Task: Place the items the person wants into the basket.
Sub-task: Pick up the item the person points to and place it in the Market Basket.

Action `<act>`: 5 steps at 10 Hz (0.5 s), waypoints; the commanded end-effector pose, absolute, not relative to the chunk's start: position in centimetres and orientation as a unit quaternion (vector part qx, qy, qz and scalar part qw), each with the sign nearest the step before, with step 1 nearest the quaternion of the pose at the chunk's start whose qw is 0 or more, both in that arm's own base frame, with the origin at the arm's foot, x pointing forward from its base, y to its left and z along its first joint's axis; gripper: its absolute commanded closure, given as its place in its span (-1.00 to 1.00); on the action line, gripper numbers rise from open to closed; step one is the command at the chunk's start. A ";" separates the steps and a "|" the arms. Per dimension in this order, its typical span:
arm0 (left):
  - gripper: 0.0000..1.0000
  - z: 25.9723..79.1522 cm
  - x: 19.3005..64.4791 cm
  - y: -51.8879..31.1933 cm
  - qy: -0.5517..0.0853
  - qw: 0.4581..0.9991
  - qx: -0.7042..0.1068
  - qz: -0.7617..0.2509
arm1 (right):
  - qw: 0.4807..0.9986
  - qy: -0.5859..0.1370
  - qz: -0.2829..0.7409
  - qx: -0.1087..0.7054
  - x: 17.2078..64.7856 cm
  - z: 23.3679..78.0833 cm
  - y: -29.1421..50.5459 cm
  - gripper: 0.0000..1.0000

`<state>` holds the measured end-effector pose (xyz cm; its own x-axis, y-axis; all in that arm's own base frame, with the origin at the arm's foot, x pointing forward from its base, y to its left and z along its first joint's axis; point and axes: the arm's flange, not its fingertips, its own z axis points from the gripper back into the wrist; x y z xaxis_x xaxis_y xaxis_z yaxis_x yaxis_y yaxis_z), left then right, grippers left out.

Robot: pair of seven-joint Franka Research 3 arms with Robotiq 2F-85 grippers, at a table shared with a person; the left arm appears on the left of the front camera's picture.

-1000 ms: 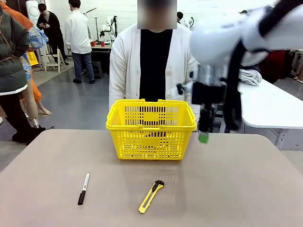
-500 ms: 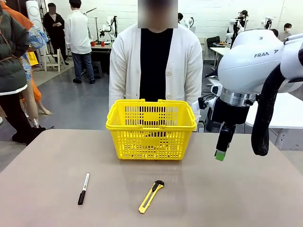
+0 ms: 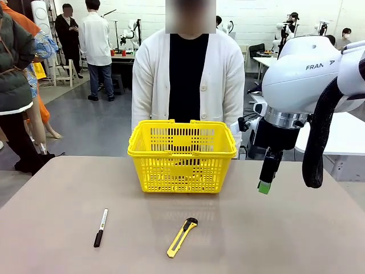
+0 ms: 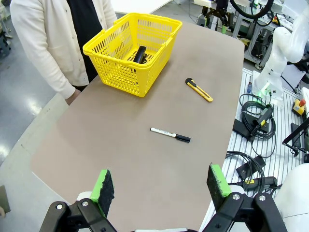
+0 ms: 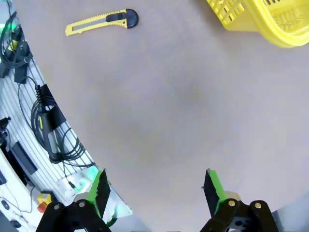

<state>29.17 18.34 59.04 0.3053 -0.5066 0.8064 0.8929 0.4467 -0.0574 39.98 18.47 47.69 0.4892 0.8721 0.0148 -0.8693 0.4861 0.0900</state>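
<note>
Right tool [image 3: 264,186], empty with fingers apart, has swung clear of basket [image 3: 182,155] toward bench [image 3: 274,228]; drop-off looks done, next requested item pending.

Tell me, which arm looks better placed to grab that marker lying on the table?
Probably the left: the marker lies on its side of the table, and its open hand faces it. The right hand hangs beyond the basket.

A robotics lab, open-plan and busy. Grey-brown worktop [image 3: 285,228] on a polished grey floor [image 3: 91,125], white walls behind. More white tables [image 3: 325,128] farther off, with people standing or seated among them. Bundled black cables [image 4: 253,123] and an emergency-stop button [image 4: 303,103] on a slotted aluminium base beside the worktop.
</note>
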 end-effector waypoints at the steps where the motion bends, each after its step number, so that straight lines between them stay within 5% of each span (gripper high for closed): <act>1: -1.00 59.2 29.1 18.4 -0.378 0.761 -0.262 -0.459 | 0.862 0.021 0.505 0.042 39.8 47.7 18.4 -1.00; 2: -1.00 59.2 29.1 18.4 -0.378 0.761 -0.262 -0.459 | 0.862 0.016 0.505 0.043 40.0 47.7 18.5 -1.00; 5: -1.00 59.2 29.1 18.4 -0.378 0.761 -0.262 -0.459 | 0.812 -0.145 0.554 0.107 31.7 57.2 9.5 -1.00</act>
<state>29.16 18.35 59.05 0.3053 -0.5063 0.8065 0.8927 0.4470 -0.0573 36.04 13.30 55.41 0.4193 0.8794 0.2255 -0.9035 0.4286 0.0084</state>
